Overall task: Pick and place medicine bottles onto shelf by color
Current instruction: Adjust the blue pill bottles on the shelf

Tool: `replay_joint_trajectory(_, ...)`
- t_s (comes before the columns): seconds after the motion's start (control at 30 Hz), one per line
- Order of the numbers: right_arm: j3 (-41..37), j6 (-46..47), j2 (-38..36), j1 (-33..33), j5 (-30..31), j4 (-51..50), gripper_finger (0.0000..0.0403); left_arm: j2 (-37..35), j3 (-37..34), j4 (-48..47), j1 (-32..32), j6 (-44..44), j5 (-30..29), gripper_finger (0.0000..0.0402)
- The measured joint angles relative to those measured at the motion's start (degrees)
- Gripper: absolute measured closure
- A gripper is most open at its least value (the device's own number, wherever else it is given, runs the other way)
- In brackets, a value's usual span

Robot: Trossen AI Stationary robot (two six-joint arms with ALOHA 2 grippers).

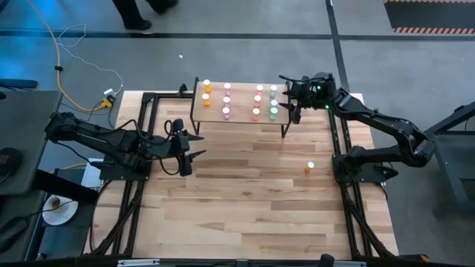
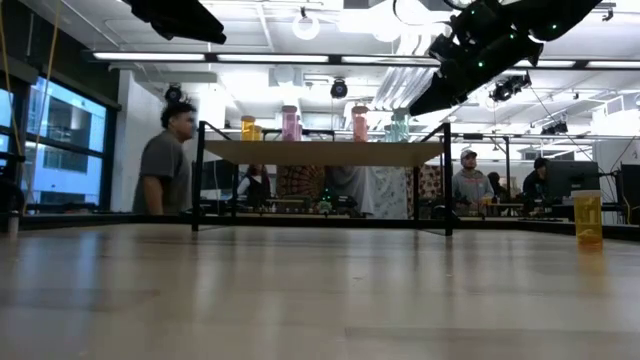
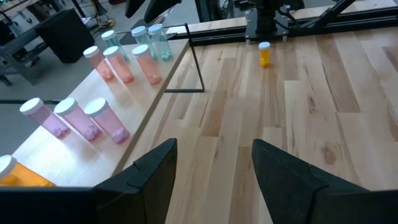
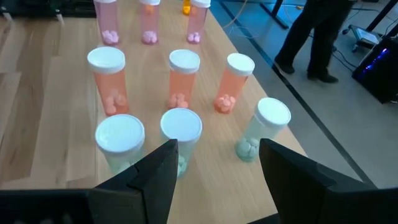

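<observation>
yellow cable [image 1: 70, 89], plate [image 1: 58, 211], people [image 2: 165, 165]

the shelf [image 1: 239, 119], a small light-wood platform on thin black legs, carries upright white-capped medicine bottles [image 4: 183, 78] in colour columns: orange, pink, red, teal. one orange bottle [image 1: 310, 168] stands alone on the tabletop, well apart from the shelf.

Open-plan lab, ceiling strip lights [image 2: 250, 57], monitors [image 2: 570, 180], seated people [image 2: 472, 180]
</observation>
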Motion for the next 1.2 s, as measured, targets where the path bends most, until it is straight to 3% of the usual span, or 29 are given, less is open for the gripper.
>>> replay_joint_trajectory(1.2,0.0,1.0,5.5,0.0,-3.1,1.9,0.0185,0.0,0.0,0.0,0.0,0.1,-0.2,0.0202)
